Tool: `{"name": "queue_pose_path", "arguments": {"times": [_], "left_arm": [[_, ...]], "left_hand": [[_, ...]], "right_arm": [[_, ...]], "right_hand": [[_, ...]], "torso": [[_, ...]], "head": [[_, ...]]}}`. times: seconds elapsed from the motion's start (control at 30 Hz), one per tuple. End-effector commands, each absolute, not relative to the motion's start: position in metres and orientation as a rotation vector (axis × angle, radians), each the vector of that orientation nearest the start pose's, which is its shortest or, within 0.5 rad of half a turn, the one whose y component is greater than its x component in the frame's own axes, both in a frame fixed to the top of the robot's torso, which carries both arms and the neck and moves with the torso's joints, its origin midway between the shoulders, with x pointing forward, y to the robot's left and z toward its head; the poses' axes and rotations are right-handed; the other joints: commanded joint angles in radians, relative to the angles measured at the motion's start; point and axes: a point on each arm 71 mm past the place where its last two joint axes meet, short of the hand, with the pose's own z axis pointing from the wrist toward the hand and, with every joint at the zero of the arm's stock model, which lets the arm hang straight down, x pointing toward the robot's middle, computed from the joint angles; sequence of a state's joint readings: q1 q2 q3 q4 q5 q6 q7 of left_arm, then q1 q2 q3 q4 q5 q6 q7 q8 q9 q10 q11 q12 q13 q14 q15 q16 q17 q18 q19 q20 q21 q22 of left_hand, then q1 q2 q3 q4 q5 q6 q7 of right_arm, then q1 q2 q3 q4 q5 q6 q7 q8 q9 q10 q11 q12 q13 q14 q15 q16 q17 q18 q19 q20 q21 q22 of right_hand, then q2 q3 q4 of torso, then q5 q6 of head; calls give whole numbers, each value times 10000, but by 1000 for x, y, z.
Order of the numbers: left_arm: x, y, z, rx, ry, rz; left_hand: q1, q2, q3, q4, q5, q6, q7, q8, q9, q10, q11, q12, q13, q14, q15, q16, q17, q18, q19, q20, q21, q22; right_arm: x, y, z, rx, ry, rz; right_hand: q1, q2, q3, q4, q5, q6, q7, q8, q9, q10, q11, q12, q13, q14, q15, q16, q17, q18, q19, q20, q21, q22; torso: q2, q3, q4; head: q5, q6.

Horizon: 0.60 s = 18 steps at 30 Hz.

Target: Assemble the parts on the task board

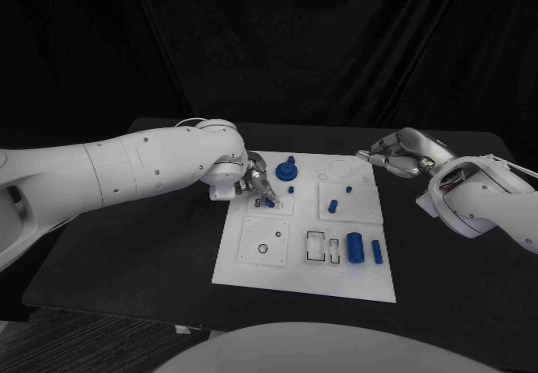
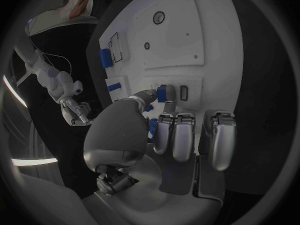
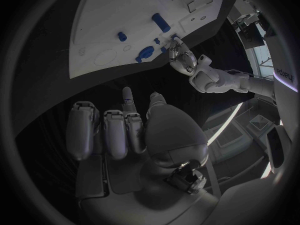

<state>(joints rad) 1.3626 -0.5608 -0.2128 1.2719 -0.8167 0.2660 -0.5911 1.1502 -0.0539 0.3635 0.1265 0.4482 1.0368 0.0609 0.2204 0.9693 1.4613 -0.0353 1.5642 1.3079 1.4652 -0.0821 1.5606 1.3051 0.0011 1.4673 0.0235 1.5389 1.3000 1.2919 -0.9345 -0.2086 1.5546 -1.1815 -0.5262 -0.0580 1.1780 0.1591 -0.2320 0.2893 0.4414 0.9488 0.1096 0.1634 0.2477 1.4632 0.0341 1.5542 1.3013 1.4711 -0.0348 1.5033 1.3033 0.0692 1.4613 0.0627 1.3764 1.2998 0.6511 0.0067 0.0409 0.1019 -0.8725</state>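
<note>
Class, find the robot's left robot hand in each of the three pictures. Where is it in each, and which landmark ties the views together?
Head view: left robot hand left of centre, over the board's far-left part.
Left wrist view: in the middle, pinching a small blue part.
Right wrist view: small, across the board.
Shared landmark: the white task board.
</note>
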Motion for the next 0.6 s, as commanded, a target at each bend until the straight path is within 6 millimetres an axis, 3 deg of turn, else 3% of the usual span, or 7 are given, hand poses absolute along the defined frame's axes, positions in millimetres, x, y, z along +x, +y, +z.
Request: {"name": "queue_pose_path", "arguments": {"times": [0.03,0.6], "left_arm": [[513,150,-225,-1809,25410,-3796],[513,152,-227,-1787,25476,-3706]], "left_hand": [[48,180,1303,-343,352,271,-286,59,27,1095,-38,66,2629,1056,-69,102,2657,120,726,12,-120,2443],[48,191,1326,-370,358,264,-283,47,24,1095,-36,66,2629,1056,-67,102,2657,120,726,13,-120,2443]], "right_arm": [[476,-248,-191,1335,16214,6574],[475,-249,-193,1358,16253,6564]], "right_hand": [[261,-12,-193,-47,183,-17,35,-91,-122,1076,5,166,2695,743,-19,6,1472,-172,296,70,-133,2016],[261,-12,-193,-47,183,-17,35,-91,-122,1076,5,166,2695,743,-19,6,1472,-172,296,70,-133,2016]], "torso": [[2,3,0],[0,2,0]], "head": [[-8,-2],[8,-2]]}}
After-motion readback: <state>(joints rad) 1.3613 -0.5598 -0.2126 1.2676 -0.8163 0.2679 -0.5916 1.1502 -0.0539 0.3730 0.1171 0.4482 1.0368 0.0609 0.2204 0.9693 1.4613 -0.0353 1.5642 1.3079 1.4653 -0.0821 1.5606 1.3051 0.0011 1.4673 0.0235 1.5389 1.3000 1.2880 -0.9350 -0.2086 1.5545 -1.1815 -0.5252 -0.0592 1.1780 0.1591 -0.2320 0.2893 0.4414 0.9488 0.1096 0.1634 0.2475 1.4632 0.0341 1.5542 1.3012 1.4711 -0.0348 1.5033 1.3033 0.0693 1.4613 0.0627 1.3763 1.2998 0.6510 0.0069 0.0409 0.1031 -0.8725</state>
